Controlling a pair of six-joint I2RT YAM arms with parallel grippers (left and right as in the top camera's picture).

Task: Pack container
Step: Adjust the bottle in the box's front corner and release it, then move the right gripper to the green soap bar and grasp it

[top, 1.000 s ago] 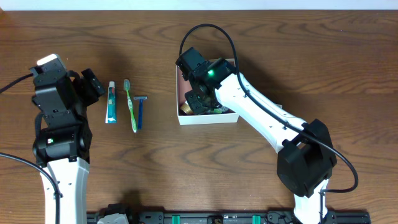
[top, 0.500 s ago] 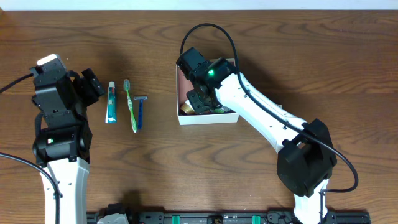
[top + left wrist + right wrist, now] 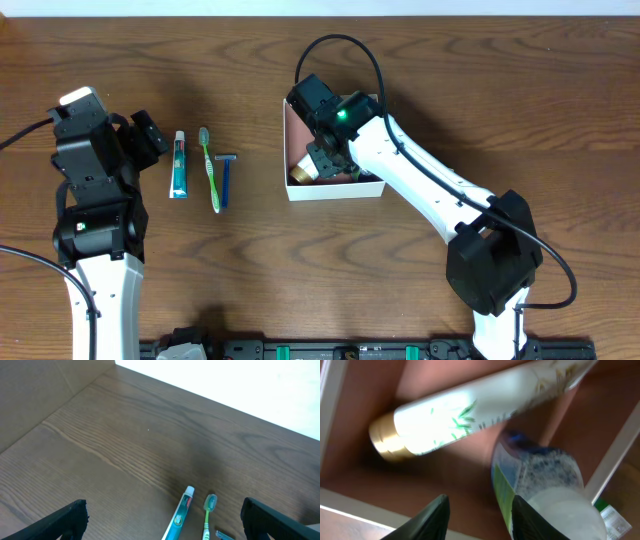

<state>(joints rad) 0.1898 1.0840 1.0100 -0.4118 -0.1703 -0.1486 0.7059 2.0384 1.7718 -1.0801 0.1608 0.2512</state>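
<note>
Your wooden table (image 3: 520, 80) is carrying everything here. The right arm (image 3: 430, 190) is reaching from the near edge across to the container (image 3: 330, 192), which is sitting a little right of the table's middle, toward the far side. The left arm (image 3: 95, 200) is standing at the table's left side, well apart from the container.

The right claw (image 3: 480, 517) is hanging inside the container, over its reddish-brown floor. In the right wrist view its fingers are standing apart with bare floor showing between them, so it is gripping nothing. The left claw (image 3: 163, 509) is gaping wide over bare wood, nothing between its fingers.

Inside the container a white tube (image 3: 465, 415) with a gold cap and a green leaf print is lying on its side along the floor. Just beside it a rounded blue-and-white item (image 3: 540, 477) with a green label is lying close to the right finger; you cannot tell what it is.

Between the left arm and the container, three things are lying side by side on the table: a toothpaste tube (image 3: 179, 165), then a green toothbrush (image 3: 210, 172), then a blue razor (image 3: 226, 178) nearest the container.
</note>
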